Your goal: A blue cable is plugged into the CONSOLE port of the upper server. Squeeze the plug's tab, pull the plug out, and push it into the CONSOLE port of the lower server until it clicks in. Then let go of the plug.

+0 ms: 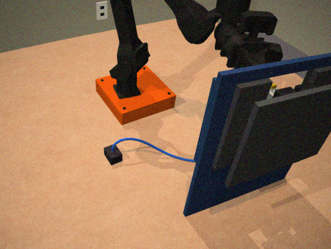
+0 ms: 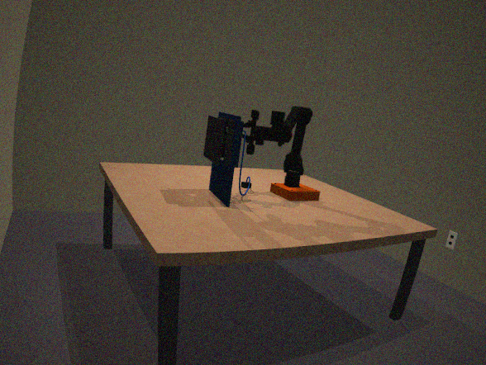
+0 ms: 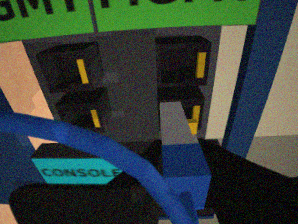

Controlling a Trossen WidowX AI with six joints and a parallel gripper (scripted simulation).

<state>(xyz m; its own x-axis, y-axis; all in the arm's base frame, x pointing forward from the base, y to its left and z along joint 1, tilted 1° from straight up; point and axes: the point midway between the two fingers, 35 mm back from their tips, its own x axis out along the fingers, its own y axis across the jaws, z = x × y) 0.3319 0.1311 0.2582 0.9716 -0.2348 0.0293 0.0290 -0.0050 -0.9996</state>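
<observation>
"CONSOLE" on cyan label (image 3: 75, 171), partly cut-off lettering on green labels (image 3: 175, 14)
</observation>
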